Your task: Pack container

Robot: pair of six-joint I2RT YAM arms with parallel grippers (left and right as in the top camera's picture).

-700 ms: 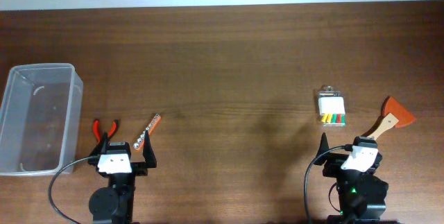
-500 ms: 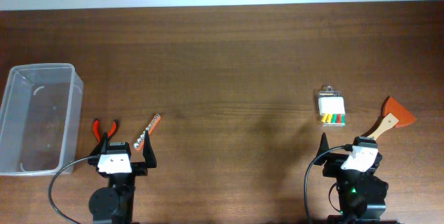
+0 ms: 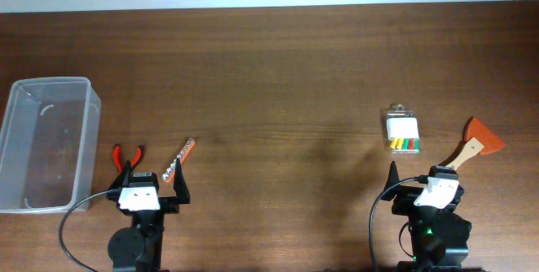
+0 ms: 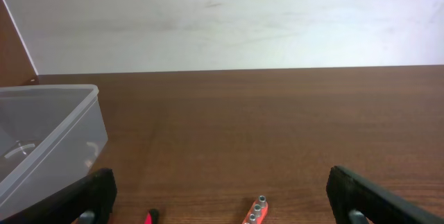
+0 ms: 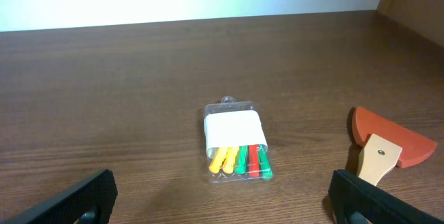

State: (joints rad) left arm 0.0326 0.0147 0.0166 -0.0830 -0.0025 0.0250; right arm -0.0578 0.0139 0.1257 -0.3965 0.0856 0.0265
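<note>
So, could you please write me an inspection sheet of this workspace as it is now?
Surface: brown wooden table.
Job's things: clear container at left edge, lidless, looks empty.
Clutter: red pliers, orange bit strip by left arm; plug pack, scraper by right arm.
Grippers: left gripper and right gripper open, holding nothing.
Cables: black cable looped beside each arm base.
Surroundings: white wall behind table.

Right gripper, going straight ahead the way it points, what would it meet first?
Probably the far part of the table or the white wall, passing over the clear pack of coloured plugs, almost dead ahead of the right gripper; the orange scraper lies off to its right.
</note>
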